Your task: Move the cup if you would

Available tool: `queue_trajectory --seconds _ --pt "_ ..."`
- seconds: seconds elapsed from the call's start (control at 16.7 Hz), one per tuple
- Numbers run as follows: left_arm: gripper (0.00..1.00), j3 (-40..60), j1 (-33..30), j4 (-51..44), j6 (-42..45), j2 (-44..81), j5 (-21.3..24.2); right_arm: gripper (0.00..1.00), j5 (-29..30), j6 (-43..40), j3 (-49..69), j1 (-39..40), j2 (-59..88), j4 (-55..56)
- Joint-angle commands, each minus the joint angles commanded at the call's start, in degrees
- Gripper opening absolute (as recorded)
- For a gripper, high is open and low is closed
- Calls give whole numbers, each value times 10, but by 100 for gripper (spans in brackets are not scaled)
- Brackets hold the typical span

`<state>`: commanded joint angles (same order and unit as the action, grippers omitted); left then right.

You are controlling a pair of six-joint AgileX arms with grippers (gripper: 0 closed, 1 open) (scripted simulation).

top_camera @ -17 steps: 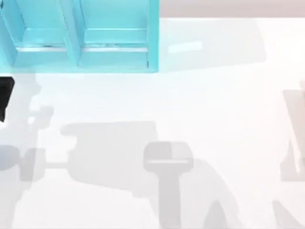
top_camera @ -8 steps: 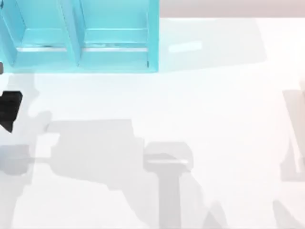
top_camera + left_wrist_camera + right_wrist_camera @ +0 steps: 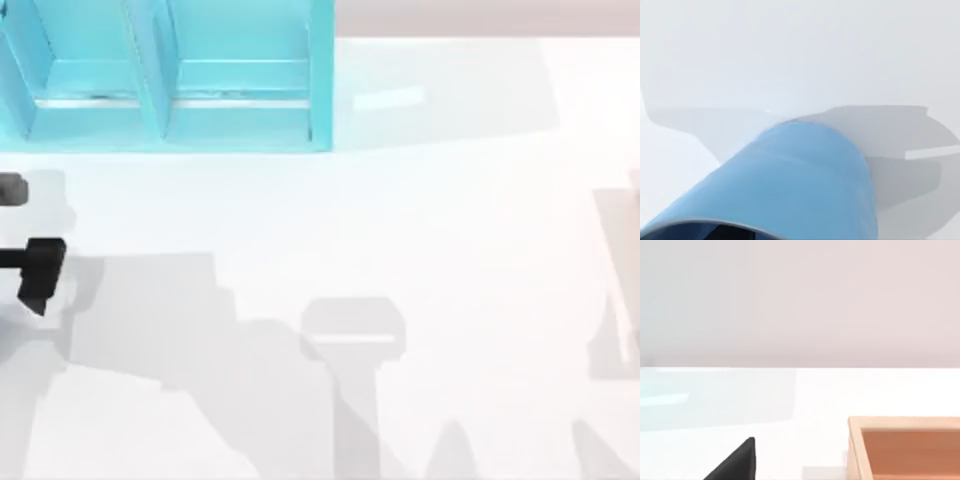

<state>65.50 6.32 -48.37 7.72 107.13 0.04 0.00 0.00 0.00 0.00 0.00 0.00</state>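
- The blue cup (image 3: 790, 185) sits right up against my left arm's camera, so it is right at the left gripper (image 3: 40, 272).
- In the left wrist view the cup's long side runs away from the camera, with its round body pointing out over the white table (image 3: 790, 50). A grey rim and dark inside show at the near end.
- I cannot see the left gripper's fingers around the cup, so I cannot tell if they are wide, narrow or holding it. My guess is that the cup is being held or is about to be.
- From above, the left gripper is a dark shape at the far left edge of the table (image 3: 450, 220), a little in front of the light blue shelf box (image 3: 170, 80).
- The left arm is the near one to the cup. The right arm is parked off to the right side.
- In the right wrist view, a dark fingertip (image 3: 737, 462) of the right gripper pokes in, with a wooden box (image 3: 905, 447) near it. I cannot tell if that gripper is wide or narrow.
- The left wrist view shows the cup, the right wrist view shows the wooden box, and the top view shows the blue shelf box with its 2 open spaces.
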Motion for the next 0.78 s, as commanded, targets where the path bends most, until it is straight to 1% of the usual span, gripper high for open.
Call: queue_trajectory --seconds 0.12,0.78 --pt "100 0 0 0 0 0 0 100 0 0 0 0 0 0" --pt "17 0 0 0 0 0 0 100 0 0 0 0 0 0"
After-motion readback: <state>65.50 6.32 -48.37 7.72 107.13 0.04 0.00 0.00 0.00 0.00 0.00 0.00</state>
